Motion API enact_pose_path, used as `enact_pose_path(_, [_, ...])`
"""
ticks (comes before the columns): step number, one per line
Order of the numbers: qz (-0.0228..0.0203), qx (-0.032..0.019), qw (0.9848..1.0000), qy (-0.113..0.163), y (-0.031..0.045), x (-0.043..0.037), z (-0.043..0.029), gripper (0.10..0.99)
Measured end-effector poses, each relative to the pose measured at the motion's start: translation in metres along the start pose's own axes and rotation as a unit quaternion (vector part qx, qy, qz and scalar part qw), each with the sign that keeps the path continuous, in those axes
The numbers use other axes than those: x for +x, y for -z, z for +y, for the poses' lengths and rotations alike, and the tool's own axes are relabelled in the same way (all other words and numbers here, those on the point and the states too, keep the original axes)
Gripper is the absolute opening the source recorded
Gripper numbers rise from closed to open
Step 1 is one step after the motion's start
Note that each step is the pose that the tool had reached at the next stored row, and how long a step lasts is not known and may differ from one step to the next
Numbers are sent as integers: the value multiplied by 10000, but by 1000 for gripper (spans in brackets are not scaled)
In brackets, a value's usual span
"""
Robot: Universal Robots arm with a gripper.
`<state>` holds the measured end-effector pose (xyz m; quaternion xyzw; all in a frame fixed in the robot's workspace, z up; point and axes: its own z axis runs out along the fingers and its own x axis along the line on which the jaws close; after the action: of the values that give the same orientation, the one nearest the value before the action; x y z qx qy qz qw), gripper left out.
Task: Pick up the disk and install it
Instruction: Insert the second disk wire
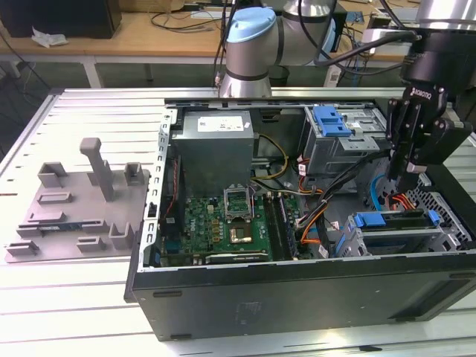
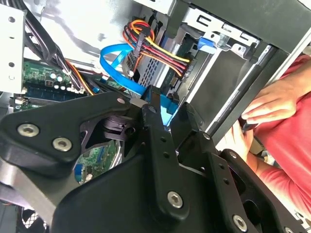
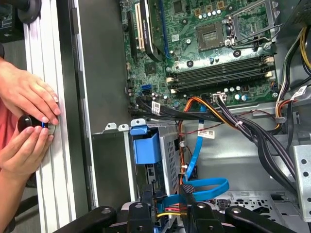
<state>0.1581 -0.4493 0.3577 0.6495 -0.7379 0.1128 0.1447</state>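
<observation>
Gripper point(image 1: 407, 172) sits low inside the open computer case point(image 1: 297, 290), at the exterior view's right side. Fingers are spread, nothing held between them; in the second wrist view the gripper point(image 2: 167, 109) has the two black fingers point(image 2: 155, 127) apart with a blue cable point(image 2: 121, 68) and blue plastic behind the gap. In the first wrist view the gripper point(image 3: 167, 206) hangs over the bundle of red, yellow and black wires.

Disk point(image 1: 393, 236) is seated in the drive cage at the lower right of the exterior view, just below the gripper, blue carrier tab facing up; contact cannot be judged.

Motherboard point(image 1: 223, 223) lies mid-frame, power supply box point(image 1: 216, 149) behind it. A second blue carrier point(image 1: 332, 120) sits in the upper bay.

Grey fixture plate point(image 1: 74, 208) rests on the table at left. A person's hands point(image 3: 24, 121) rest on the table edge beside the case in the first wrist view.
</observation>
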Motion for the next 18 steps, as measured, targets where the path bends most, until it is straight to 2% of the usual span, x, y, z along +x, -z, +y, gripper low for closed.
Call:
enact_pose_path(8, [0, -1, 10000, -1, -4, -3, -8, 361])
enact_pose_path(11, [-19, -3, 10000, 0, -6, -4, -9, 361])
enact_pose_path(18, [-23, -4, 10000, -1, -7, -3, -8, 361])
